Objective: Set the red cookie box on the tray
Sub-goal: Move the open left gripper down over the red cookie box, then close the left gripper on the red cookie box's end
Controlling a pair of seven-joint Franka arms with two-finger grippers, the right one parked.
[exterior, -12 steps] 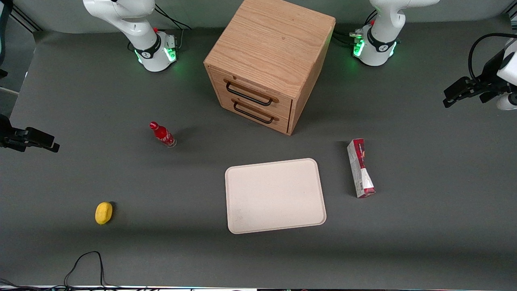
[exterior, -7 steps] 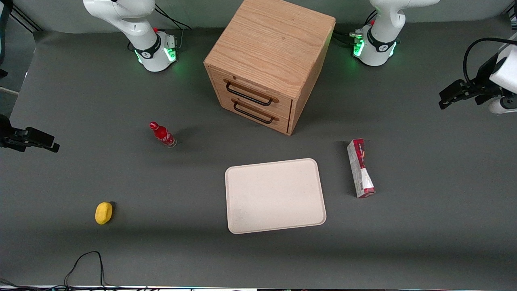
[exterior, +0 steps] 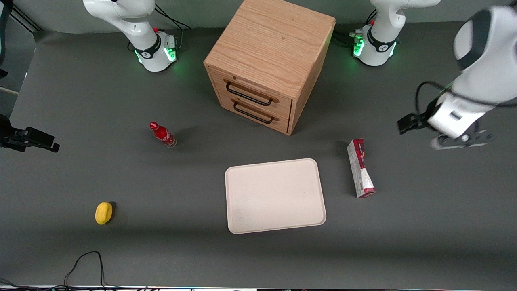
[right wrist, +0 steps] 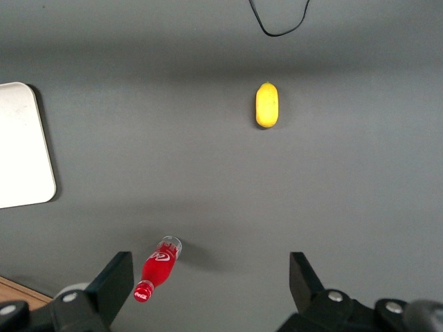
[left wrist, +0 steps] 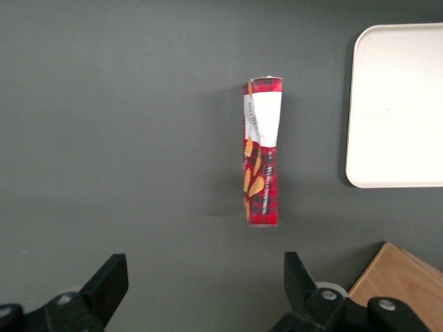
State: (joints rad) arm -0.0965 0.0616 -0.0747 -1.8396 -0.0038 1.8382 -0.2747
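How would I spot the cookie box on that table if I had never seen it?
Find the wooden drawer cabinet, then the cream tray in front of it. The red cookie box lies flat beside the tray, toward the working arm, whose open claw hovers above it. It is long, narrow and checked red, unlike the small red bottle.

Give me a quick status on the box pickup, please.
Gripper open, in the air, off the box. Box flat on the table beside the tray, untouched. Nothing between them.
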